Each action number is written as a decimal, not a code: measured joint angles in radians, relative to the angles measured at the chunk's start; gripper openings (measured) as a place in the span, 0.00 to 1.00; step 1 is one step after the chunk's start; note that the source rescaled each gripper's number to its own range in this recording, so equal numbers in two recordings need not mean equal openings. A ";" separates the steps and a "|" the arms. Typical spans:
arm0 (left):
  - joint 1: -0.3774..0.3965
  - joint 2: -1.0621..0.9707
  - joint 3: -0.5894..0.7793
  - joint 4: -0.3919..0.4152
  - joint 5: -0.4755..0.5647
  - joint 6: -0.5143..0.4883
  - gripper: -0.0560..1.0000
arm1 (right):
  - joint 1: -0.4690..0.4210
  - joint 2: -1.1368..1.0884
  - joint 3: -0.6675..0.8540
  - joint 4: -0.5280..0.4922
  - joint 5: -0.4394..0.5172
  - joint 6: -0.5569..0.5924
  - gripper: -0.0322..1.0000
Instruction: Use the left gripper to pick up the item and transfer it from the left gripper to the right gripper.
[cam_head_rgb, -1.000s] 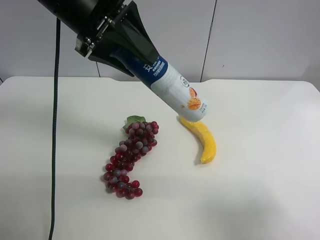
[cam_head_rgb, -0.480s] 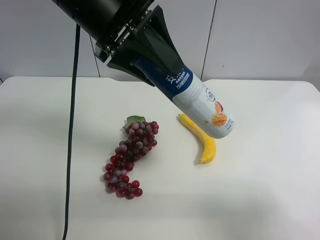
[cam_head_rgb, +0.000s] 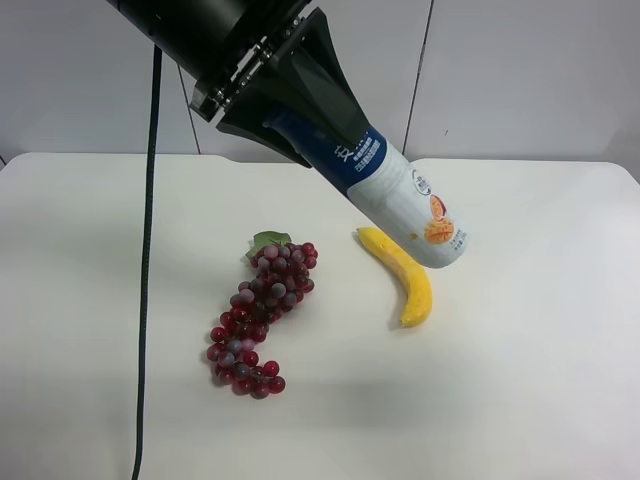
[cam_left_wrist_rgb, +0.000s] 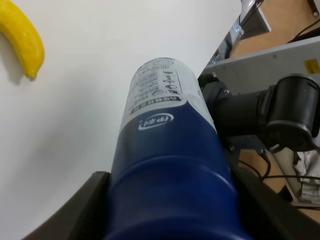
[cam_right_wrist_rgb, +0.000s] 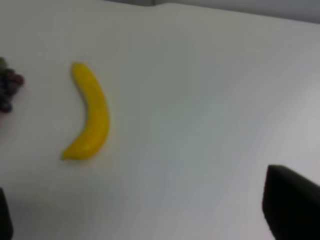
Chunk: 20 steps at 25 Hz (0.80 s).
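My left gripper (cam_head_rgb: 322, 118), an all-black claw, is shut on the blue cap end of the bottle (cam_head_rgb: 412, 208) and holds it tilted in the air, white base down, over the banana's far end. In the left wrist view the bottle (cam_left_wrist_rgb: 165, 150) fills the middle, between the two fingers (cam_left_wrist_rgb: 82, 212). My right gripper (cam_right_wrist_rgb: 145, 200) shows only as two dark fingertips (cam_right_wrist_rgb: 290, 200) wide apart at the right wrist view's edges, open and empty above the table. It does not show in the exterior high view.
A yellow banana (cam_head_rgb: 405, 278) lies on the white table (cam_head_rgb: 520, 380), also in the right wrist view (cam_right_wrist_rgb: 90, 117). A red grape bunch (cam_head_rgb: 255, 315) lies beside it. A black cable (cam_head_rgb: 148, 250) hangs down. Black arm joints (cam_left_wrist_rgb: 280, 112) stand beyond the table edge.
Since a second ago the left gripper has carried the bottle toward the exterior high view's right. In the last half second it has hardly moved.
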 joint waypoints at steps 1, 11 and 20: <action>0.000 0.000 0.000 0.000 -0.003 0.000 0.05 | 0.027 0.044 -0.013 0.016 -0.019 -0.033 1.00; 0.000 0.000 0.000 0.000 -0.009 -0.004 0.05 | 0.346 0.450 -0.167 0.035 -0.160 -0.211 1.00; 0.000 0.000 0.000 0.000 -0.023 -0.025 0.05 | 0.545 0.734 -0.210 0.019 -0.261 -0.335 1.00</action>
